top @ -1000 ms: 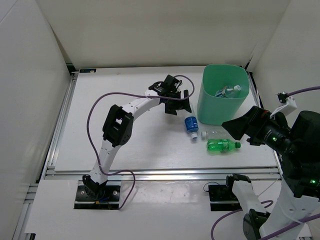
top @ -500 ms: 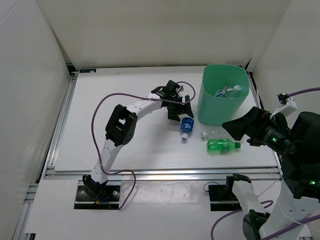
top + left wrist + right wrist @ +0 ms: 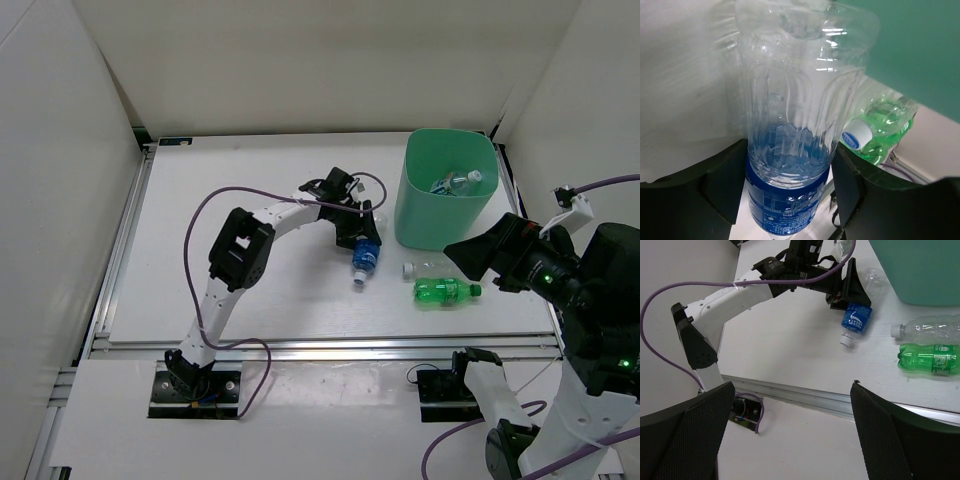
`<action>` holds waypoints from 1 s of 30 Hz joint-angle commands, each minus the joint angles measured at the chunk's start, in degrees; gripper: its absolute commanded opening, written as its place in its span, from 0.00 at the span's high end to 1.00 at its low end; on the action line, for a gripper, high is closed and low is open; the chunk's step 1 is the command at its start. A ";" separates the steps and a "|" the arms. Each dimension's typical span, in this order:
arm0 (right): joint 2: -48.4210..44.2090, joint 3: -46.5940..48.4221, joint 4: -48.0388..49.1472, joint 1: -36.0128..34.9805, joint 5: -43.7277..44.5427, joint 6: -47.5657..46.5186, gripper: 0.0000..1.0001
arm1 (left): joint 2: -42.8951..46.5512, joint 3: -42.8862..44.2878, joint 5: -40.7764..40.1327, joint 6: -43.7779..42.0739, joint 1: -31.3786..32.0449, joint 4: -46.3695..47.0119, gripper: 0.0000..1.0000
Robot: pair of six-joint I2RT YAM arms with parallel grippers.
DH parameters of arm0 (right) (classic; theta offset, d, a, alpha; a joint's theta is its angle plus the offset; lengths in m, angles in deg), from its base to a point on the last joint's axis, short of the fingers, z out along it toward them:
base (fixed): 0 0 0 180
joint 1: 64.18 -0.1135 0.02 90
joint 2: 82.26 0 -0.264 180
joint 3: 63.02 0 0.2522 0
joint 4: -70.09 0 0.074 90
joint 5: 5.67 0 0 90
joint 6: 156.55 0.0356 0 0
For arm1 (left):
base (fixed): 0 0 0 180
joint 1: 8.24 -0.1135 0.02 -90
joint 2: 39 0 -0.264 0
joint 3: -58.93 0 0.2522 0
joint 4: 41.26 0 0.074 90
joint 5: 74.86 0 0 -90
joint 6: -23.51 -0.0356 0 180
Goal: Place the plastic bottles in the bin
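Mint-green bin [image 3: 420, 222], from above: upright at the far right of the table [image 3: 250, 300]; the pale-label bottle [image 3: 455, 182] lies inside it.
Left gripper [image 3: 362, 238], from above: reached out just left of the bin's foot, jaws clamped on the blue-label bottle [image 3: 365, 256], whose cap points toward the near edge.
White-capped clear bottle [image 3: 411, 268], from above: lying just in front of the bin, cap to the left, body partly under the right gripper [image 3: 470, 255].
Green bottle [image 3: 440, 291], from above: lying just nearer than the clear one, cap to the right.
Right gripper, from above: raised over the table's right side; I cannot tell from here how its jaws stand.
Blue-label bottle [image 3: 787, 205], left wrist: fills the middle, with a dark finger pressed to each side.
Background, left wrist: green bottle [image 3: 885, 130] with the clear bottle's white cap in front of it; bin wall [image 3: 920, 45] at upper right.
Right gripper [image 3: 791, 387], right wrist: fingers [image 3: 690, 440] spread wide apart above the table's near edge.
Blue-label bottle [image 3: 856, 319], right wrist: tilted, cap lowest, held in the left gripper [image 3: 856, 296]; whether it touches the table I cannot tell.
Loose bottles, right wrist: white-capped clear bottle [image 3: 932, 330] and green bottle [image 3: 930, 359] side by side before the bin [image 3: 920, 270].
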 commanded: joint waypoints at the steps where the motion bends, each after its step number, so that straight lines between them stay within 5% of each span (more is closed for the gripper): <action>1: -0.49 -0.24 -5.28 -0.34 0.17 -1.29 0.00 | 4.66 -4.23 -2.62 -1.27 -2.63 -2.49 0.46; 7: -1.01 -0.24 -5.28 -0.34 0.70 -1.29 0.00 | 16.52 -5.22 -9.75 1.63 -10.02 -2.49 0.48; 16: -1.54 -1.38 -5.28 -0.34 0.70 -0.68 0.00 | 6.45 40.56 -9.33 1.71 -12.31 2.23 0.42; 23: -1.54 -0.86 -5.28 -0.34 0.09 -0.06 0.00 | 8.36 34.96 -9.13 -0.48 -5.47 21.32 0.26; 30: -1.01 0.29 -5.28 -0.34 0.09 0.47 0.00 | 5.99 34.96 -14.93 3.30 0.33 34.75 0.26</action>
